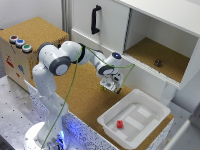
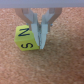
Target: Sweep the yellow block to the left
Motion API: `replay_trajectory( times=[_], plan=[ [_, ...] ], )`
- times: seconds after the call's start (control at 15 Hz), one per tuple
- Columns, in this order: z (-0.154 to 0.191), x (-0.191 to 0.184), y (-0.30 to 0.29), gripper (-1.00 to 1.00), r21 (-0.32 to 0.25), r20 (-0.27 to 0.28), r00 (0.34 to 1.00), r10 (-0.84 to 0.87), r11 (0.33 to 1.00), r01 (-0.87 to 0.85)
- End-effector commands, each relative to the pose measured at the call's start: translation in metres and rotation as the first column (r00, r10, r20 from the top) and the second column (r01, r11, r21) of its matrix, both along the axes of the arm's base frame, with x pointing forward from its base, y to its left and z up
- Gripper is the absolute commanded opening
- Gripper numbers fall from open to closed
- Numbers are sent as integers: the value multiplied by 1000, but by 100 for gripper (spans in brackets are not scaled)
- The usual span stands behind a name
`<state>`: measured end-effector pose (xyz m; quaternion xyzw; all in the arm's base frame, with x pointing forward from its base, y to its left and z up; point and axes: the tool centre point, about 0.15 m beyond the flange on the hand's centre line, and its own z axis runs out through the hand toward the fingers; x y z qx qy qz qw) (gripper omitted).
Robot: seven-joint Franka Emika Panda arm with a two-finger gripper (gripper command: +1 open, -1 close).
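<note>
The yellow block [image 2: 25, 39] is a small bright cube with dark letters on its faces, resting on the cork tabletop [image 2: 60, 65]. My gripper [image 2: 41, 45] is shut, with its fingertips down at the surface and pressed against one side of the block. Nothing is held between the fingers [image 2: 35, 27]. In the exterior view the gripper [image 1: 111, 90] hangs low over the middle of the cork table, and the yellow block [image 1: 106, 88] shows only as a small yellowish spot at the fingertips, on the side toward the exterior view's left.
A white tray [image 1: 150, 107] holding a small red cube [image 1: 120, 124] stands at the front right of the exterior view. Behind the arm, an open cabinet shelf [image 1: 150, 50] holds a small dark block [image 1: 158, 63]. A cork box with buttons [image 1: 20, 42] stands at the left.
</note>
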<state>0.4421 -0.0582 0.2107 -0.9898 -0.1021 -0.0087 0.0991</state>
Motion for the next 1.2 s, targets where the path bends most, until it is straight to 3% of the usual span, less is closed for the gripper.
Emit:
replay_trajectory(
  times=[0.0,0.8,1.13],
  plan=[
    [9,-4,50,-100,-16,-6,999,-37,999,37],
    [11,-7,149,-100,-17,-153,988,-28,1000,26],
    [9,0,198,-100,21,-170,985,10,1000,-6]
  ],
)
